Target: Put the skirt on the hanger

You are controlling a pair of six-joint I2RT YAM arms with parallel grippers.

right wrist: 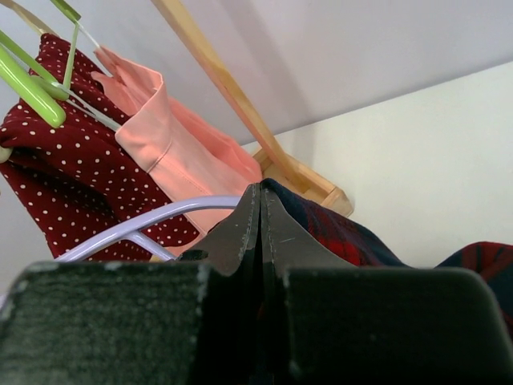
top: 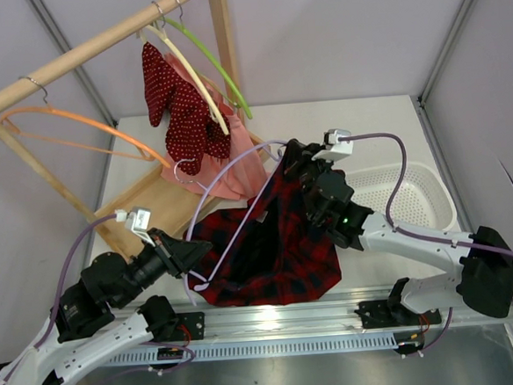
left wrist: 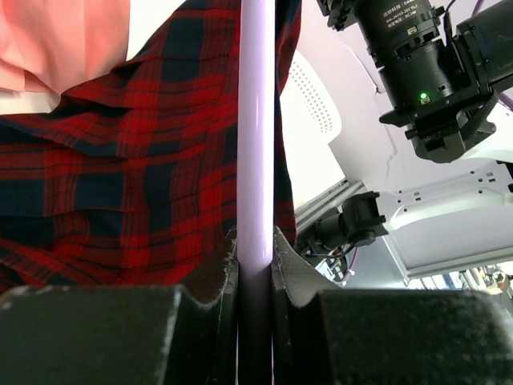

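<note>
The red and navy plaid cloth skirt is a woven fabric, matt and soft. The pale lavender plastic hanger is smooth and glossy. The left tool and right tool have black fingers of matt, grainy plastic. At eleven o'clock from the skirt, the bare pale wooden rack looks unvarnished. The dark red white-dotted garment and plain pink garment are matt cloth. At two o'clock, the white perforated plastic basket has a faint sheen. The white counter is smooth and matt.
</note>
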